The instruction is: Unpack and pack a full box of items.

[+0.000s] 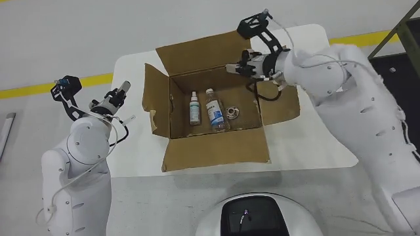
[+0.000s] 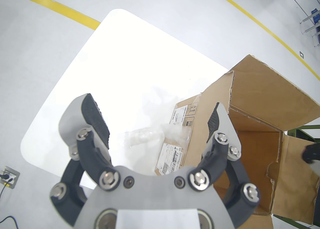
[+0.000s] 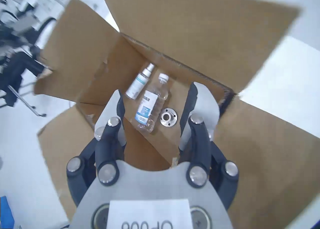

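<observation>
Plainly the right gripper, fingers spread wide and empty, hangs over the far right edge of the open cardboard box. Below it on the box floor lie a metal flange, then a clear bottle, then a spray bottle farthest left. Both bottles lie flat, long axes running near to far, caps far. The left gripper, even wider and empty, sits well apart to the left, so the right arm looks better placed.

In the left wrist view the box is cut off at the edge, its contents hidden by its wall. The clear wrap beside it cannot be identified.
</observation>
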`<state>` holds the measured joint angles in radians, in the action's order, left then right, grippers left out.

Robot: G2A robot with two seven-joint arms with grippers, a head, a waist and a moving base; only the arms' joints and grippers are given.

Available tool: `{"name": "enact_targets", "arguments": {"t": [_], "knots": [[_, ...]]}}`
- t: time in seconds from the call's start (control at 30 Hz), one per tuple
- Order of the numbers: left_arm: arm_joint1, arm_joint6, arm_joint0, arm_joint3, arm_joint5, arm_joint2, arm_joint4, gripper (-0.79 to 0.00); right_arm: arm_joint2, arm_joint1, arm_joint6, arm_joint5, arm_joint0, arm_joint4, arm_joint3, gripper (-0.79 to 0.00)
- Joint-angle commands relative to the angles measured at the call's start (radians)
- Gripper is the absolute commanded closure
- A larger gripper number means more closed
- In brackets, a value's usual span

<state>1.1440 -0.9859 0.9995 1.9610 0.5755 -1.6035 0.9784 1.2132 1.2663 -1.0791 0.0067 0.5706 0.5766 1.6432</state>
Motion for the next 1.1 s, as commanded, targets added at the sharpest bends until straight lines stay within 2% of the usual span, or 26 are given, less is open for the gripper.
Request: {"name": "enact_targets", "arguments": {"t": [0.0,0.17,0.2,0.3,0.4,0.73,0.8,0.9,0.97,1.07], "knots": [[0.000,0.000,0.000,0.000,0.000,0.000,0.000,-0.785,0.144,-0.019,-0.007,-0.021,0.058,-0.036,0.076,0.000],[0.000,0.000,0.000,0.000,0.000,0.000,0.000,-0.785,0.391,-0.054,0.015,-0.056,0.204,-0.047,0.204,0.000],[0.000,0.000,0.000,0.000,0.000,0.000,0.000,-0.785,0.439,-0.059,0.050,-0.065,0.235,-0.043,0.222,0.000],[0.000,0.000,0.000,0.000,0.000,0.000,0.000,-0.785,0.540,-0.067,0.086,-0.092,0.336,-0.115,0.236,0.000],[0.000,0.000,0.000,0.000,0.000,0.000,0.000,-0.785,0.600,-0.076,0.060,-0.117,0.405,-0.160,0.241,0.000],[0.000,0.000,0.000,0.000,0.000,0.000,0.000,-0.785,0.615,-0.080,0.037,-0.114,0.430,-0.188,0.240,0.000],[0.000,0.000,0.000,0.000,0.000,0.000,0.000,-0.785,0.599,-0.084,0.043,-0.153,0.469,-0.111,0.264,0.000],[0.000,0.000,0.000,0.000,0.000,0.000,0.000,-0.785,0.586,-0.086,0.090,-0.149,0.521,-0.078,0.261,0.000],[0.000,0.000,0.000,0.000,0.000,0.000,0.000,-0.785,0.567,-0.091,0.118,-0.182,0.553,0.023,0.264,0.000],[0.000,0.000,0.000,0.000,0.000,0.000,0.000,-0.785,0.532,-0.089,0.220,-0.204,0.594,0.052,0.225,0.000]]}}
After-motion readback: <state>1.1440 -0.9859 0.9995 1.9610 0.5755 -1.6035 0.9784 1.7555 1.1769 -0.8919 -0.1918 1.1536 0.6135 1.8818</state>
